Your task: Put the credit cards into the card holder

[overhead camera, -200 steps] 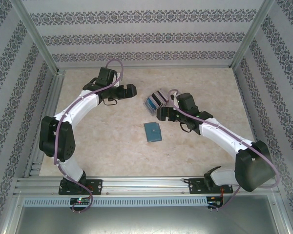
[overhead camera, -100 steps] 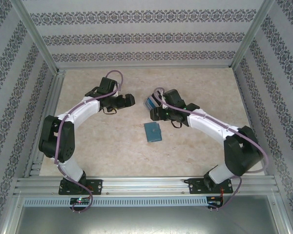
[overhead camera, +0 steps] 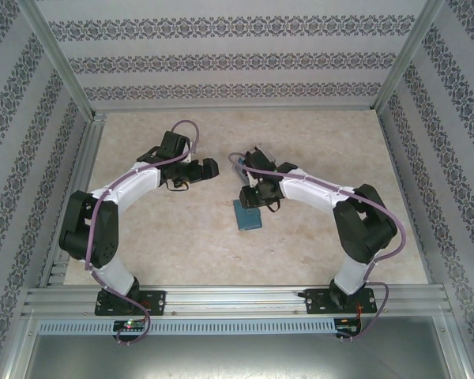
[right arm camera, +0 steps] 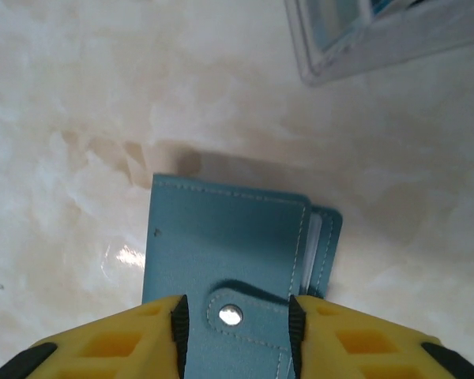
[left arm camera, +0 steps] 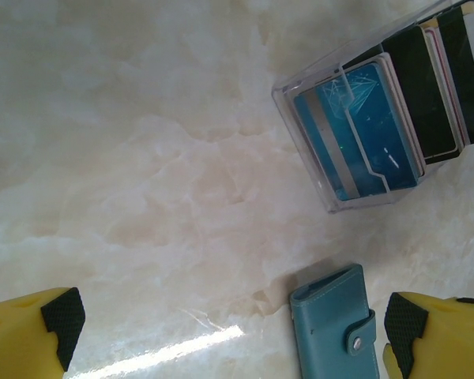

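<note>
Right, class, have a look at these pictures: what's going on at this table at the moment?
Two robot arms are set to move cards into a wallet. The right gripper is down over the closed teal card holder, its jaws apart on either side of the snap tab. The left gripper hovers open above the table. The credit cards are stacked in a clear box beside the holder; neither gripper holds one.

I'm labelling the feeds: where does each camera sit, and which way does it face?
Top external: above and behind, looking down at the table; left arm and right arm show.
Left wrist: on the left arm, facing down at clear box and card holder; left tool shows, open.
Right wrist: close above the card holder; right tool shows.
Wrist views share card holder and clear box.
</note>
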Tool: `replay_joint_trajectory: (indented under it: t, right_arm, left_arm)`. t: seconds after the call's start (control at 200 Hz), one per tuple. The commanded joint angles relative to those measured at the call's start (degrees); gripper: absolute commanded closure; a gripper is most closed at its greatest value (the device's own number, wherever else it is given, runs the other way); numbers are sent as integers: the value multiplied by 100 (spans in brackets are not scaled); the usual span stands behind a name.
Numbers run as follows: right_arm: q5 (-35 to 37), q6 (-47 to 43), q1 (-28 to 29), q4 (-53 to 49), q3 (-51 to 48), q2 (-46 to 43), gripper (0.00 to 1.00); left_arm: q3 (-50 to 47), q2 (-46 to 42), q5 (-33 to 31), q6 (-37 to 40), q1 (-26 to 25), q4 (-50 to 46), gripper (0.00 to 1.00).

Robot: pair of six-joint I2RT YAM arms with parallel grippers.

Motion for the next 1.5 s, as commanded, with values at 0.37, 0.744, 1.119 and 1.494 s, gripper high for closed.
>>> replay_joint_trajectory:
  t: [0.37,0.744,1.119,1.494]
  right_arm:
    - [898,-177,497,-1066,687,720,60]
    - [1255,-282,674,-1281,978,1191,63]
    - [1141,-215,647,-1079,684,1060,85]
    - [817,-33,544,-646,386,761,98]
  left_arm:
    - [-52,-166,81,-4,-74,40,0]
    - [-266,-296,43,-48,-73,148,0]
    - [-300,-257,79,-94,-78,237,0]
    - [-277,-144,209,-188,-95,270,0]
